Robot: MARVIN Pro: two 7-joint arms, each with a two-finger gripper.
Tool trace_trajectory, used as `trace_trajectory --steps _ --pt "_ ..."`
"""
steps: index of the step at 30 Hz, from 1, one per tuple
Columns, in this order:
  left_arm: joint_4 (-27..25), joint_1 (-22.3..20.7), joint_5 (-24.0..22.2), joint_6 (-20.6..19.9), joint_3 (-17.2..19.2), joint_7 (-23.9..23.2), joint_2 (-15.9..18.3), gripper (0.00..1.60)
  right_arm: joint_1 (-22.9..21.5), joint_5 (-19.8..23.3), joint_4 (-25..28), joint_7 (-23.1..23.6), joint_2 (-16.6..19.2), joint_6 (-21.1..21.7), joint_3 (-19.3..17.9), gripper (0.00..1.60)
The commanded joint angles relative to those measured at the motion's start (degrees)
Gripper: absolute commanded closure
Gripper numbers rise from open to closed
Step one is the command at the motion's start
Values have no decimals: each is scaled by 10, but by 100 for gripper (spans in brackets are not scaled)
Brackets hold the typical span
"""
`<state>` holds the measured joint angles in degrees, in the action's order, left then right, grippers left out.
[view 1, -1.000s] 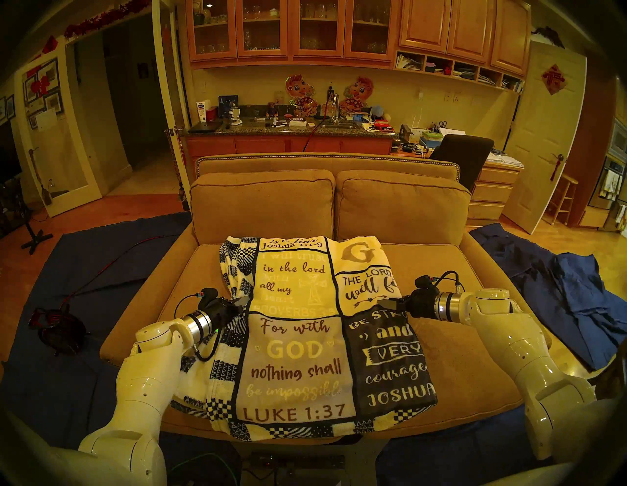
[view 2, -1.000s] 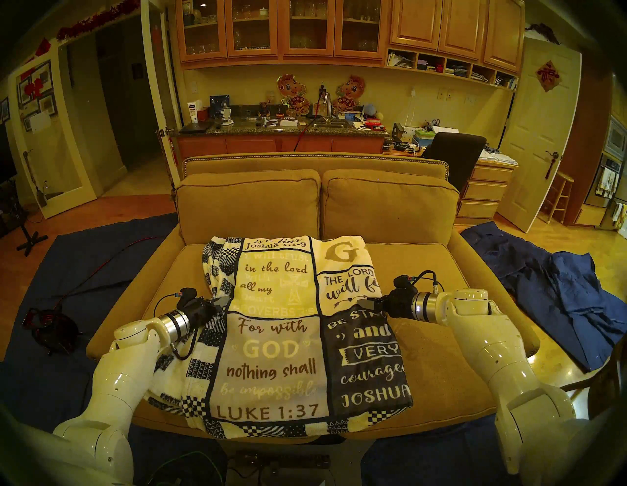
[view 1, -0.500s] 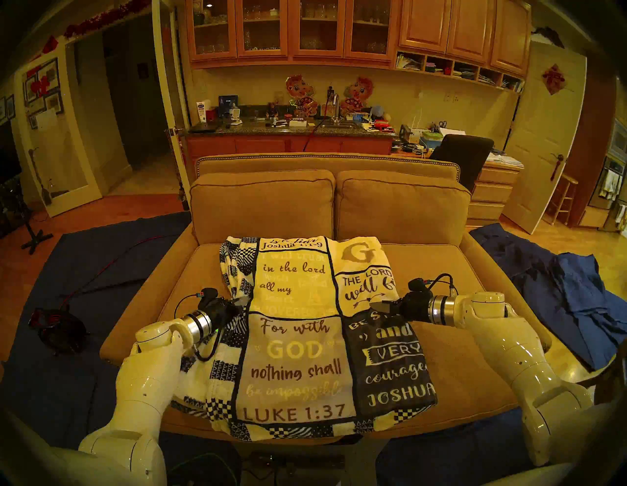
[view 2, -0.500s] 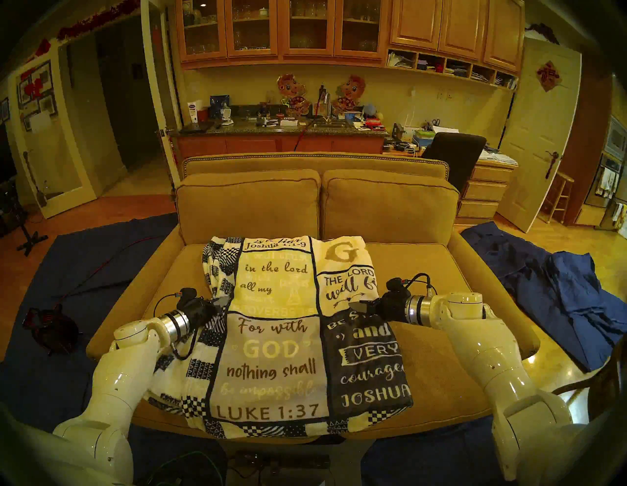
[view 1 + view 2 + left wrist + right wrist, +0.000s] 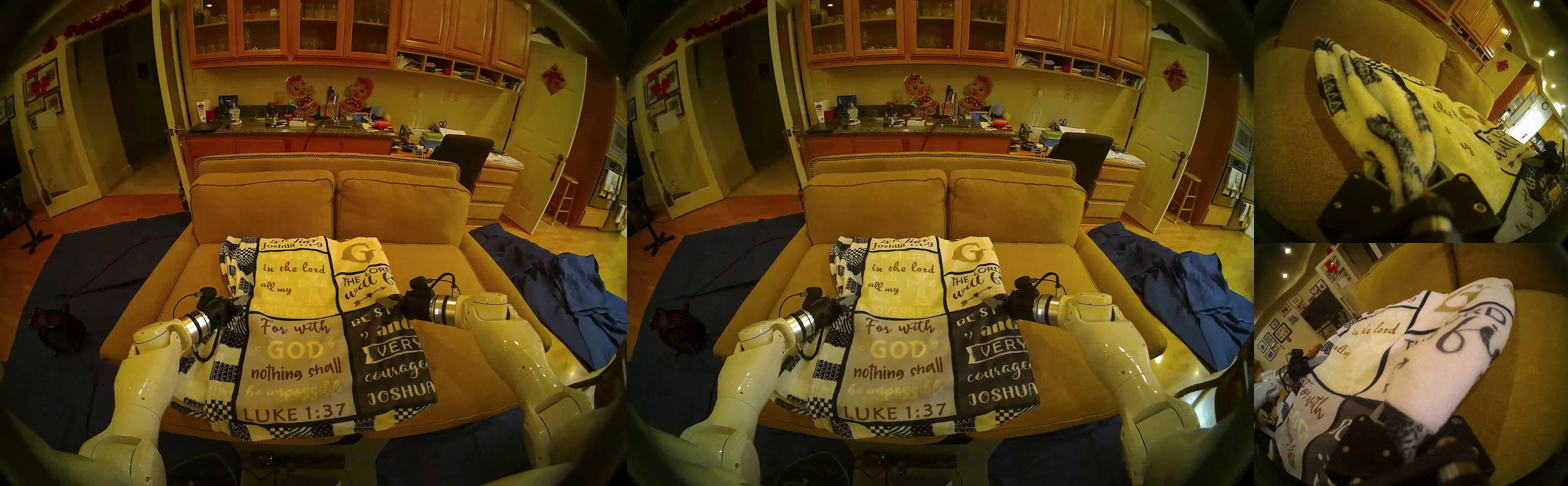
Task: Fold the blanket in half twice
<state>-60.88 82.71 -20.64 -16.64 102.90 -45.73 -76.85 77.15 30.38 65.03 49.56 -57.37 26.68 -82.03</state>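
The blanket [image 5: 298,339] lies printed side up on the couch seat [image 5: 475,359], its verse panels facing me and its near edge hanging over the seat's front. My left gripper [image 5: 242,300] is at the middle of the patchwork left edge. In the left wrist view it is shut on a bunched ridge of blanket [image 5: 1407,135]. My right gripper [image 5: 386,301] is at the middle of the right edge, jaws pinched on the blanket [image 5: 1423,353]. One grey fingertip [image 5: 1378,411] shows there; plush hides the other.
Two back cushions [image 5: 264,203] stand behind the blanket. Dark blue cloths lie on the floor at the left [image 5: 84,264] and crumpled at the right [image 5: 559,298]. A black reel with a red cable [image 5: 57,327] sits on the left cloth.
My right gripper moved left onto the blanket's right edge with its jaws wide, then shut on it and drew slightly back. The left gripper stayed still, gripping the left edge.
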Motion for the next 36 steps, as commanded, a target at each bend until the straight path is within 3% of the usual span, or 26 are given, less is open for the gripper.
trace_trajectory --steps 1,8,15,26,36 --pt "-34 2 -15 9 12 -10 -5 160 11 24 37 10 34 -18 -50 160" --pt "-77 10 -25 17 25 -23 -9 160 41 42 76 32 60 -38 -95 160" --pt "-126 29 -23 19 15 -39 -22 160 85 59 142 61 78 -65 -143 160" --pt "-215 59 -24 28 -6 -60 -38 160 159 89 229 87 87 -90 -241 160" --pt "-292 109 -33 37 19 -63 -41 160 238 122 273 87 82 -101 -334 160"
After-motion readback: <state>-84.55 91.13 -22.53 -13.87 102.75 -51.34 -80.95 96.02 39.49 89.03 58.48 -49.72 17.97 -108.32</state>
